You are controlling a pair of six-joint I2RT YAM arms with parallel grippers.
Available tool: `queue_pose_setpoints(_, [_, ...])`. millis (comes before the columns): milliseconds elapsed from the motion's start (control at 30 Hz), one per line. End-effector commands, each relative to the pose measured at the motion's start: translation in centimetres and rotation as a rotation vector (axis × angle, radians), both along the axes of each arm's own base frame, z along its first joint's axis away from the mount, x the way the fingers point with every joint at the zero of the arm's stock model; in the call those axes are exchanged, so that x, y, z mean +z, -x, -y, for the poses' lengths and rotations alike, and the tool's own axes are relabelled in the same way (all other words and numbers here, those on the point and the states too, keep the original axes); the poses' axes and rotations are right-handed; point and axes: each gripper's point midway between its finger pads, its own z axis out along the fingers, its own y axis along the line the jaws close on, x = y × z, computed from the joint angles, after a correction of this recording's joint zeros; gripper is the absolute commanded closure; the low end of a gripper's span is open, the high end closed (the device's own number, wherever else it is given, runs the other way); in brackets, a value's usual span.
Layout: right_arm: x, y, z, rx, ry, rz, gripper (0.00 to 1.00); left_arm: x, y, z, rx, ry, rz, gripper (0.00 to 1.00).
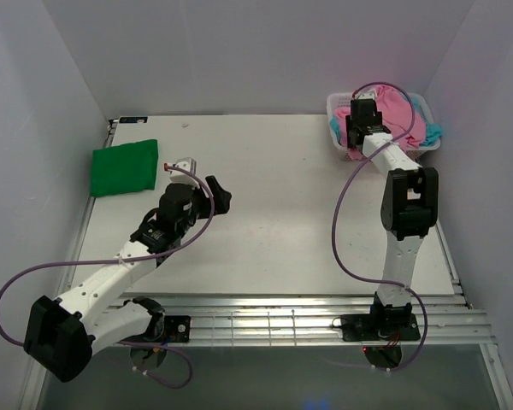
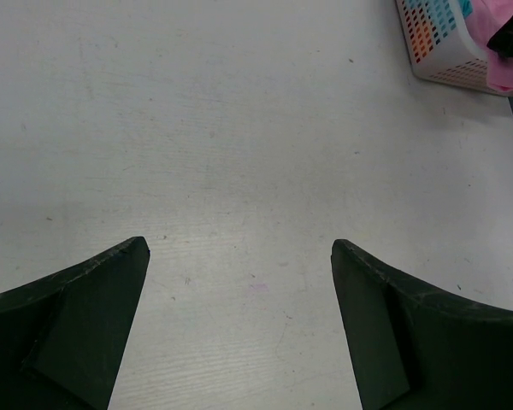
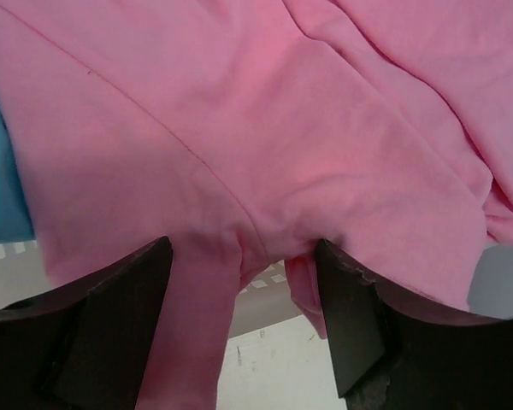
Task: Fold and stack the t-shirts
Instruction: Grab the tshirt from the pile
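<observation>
Fetching next garment, by look of it: your right fingers [image 3: 111,325] sit spread over pink t-shirt [image 3: 282,128] heaped in basket [image 1: 333,109], far right. Ridge of cloth lies between them, not yet pinched. Turquoise t-shirt [image 3: 0,171] lies beside pink. Green t-shirt [image 1: 126,167] lies folded on counter [image 1: 274,196], far left. Your left fingers [image 2: 77,325] hang released above counter, holding nothing. Next move likely calls for firm clench on ridge, then lift clear of basket rim; mind turquoise dragging along.

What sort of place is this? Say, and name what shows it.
Likely a robot lab cell: white table walled by plain panels, left arm and right arm bolted on, basket of t-shirts.
</observation>
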Motion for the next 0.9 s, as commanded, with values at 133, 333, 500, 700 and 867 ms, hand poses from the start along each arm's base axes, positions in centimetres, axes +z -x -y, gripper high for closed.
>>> queue_pose_setpoints(133, [0.3,-0.6,0.9,-0.033,0.014,-0.007,0.86,-0.1,0.2,-1.0,0.03,-0.013,0.009,0.02])
queue_pose_setpoints(333, [3.7,-0.6,-0.1,0.016,-0.037,0.065,0.92,-0.4,0.2,-0.9,0.029,-0.009,0.006,0.02])
queue_pose_setpoints(500, [10.7,2.1,-2.3,0.08,-0.079,0.138,0.92,-0.5,0.2,-0.9,0.03,-0.001,0.005,0.02])
queue_pose_setpoints(700, [19.0,9.3,-8.1,0.179,-0.074,0.282,0.92,-1.1,0.3,-0.4,0.019,0.017,-0.014,0.02])
queue_pose_setpoints(867, [21.3,16.8,-14.1,0.288,-0.103,0.323,0.92,-1.8,0.6,-0.7,0.028,0.02,-0.029,0.02])
